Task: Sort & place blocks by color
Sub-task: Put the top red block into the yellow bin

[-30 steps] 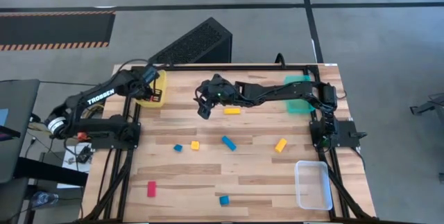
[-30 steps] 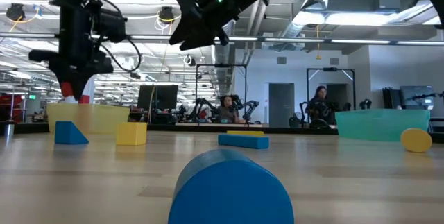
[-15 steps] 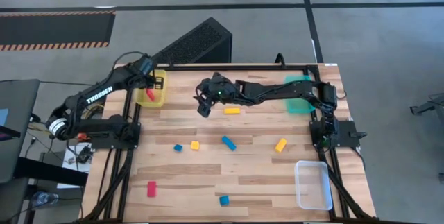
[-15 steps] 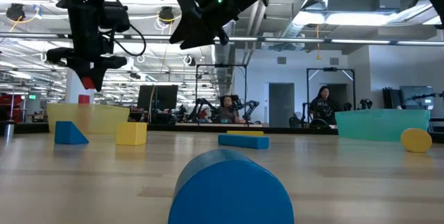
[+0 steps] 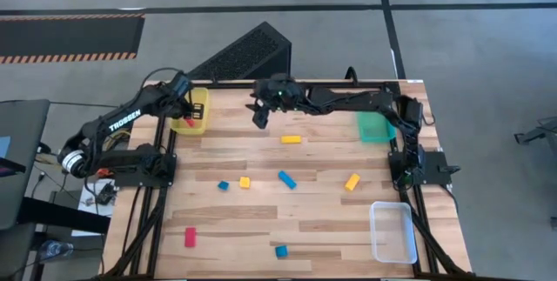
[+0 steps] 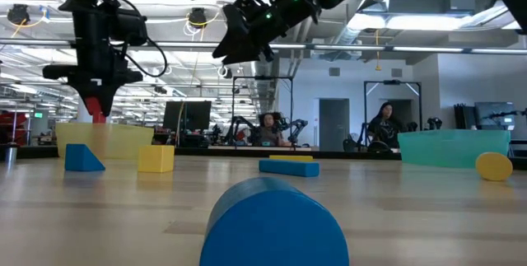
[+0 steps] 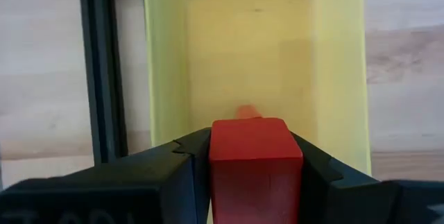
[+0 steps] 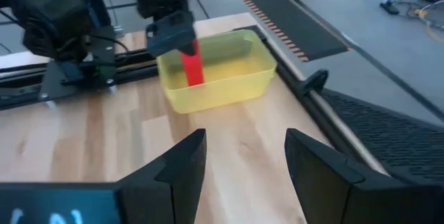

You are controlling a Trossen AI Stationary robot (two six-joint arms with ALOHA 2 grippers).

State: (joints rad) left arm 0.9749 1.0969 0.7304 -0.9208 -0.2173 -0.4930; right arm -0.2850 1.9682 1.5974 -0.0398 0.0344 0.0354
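My left gripper (image 5: 185, 105) hangs over the translucent yellow tray (image 5: 199, 112) at the table's far left corner, shut on a red block (image 7: 255, 156), which also shows in the right wrist view (image 8: 192, 65). My right gripper (image 5: 259, 117) hovers open above the far middle of the table, to the right of the yellow tray (image 8: 223, 71), touching nothing. Loose blocks lie flat on the table: a yellow bar (image 5: 291, 139), a blue bar (image 5: 286, 179), a yellow cube (image 5: 244, 181), a small blue block (image 5: 224, 185), another yellow bar (image 5: 352, 182), a red bar (image 5: 190, 237) and a blue block (image 5: 281, 251). My left gripper pinches the red block by its upper end (image 8: 187, 47) between its two fingers, coming from above and pointing down. The block stands upright below the fingers, lifted clear, with its lower end (image 8: 195, 80) inside the yellow tray's walls.
A teal tray (image 5: 374, 125) sits at the far right, a clear tray (image 5: 392, 231) at the near right corner. A dark metal frame (image 5: 144, 194) runs along the table's sides. In the low view a blue cylinder (image 6: 272, 225) lies close to the camera; people sit in the room behind.
My right gripper has moved toward the table's far edge and its arm has swung back, uncovering more of the teal tray. My left gripper, still shut on the red block, has shifted a little over the yellow tray, rising and then dropping again.
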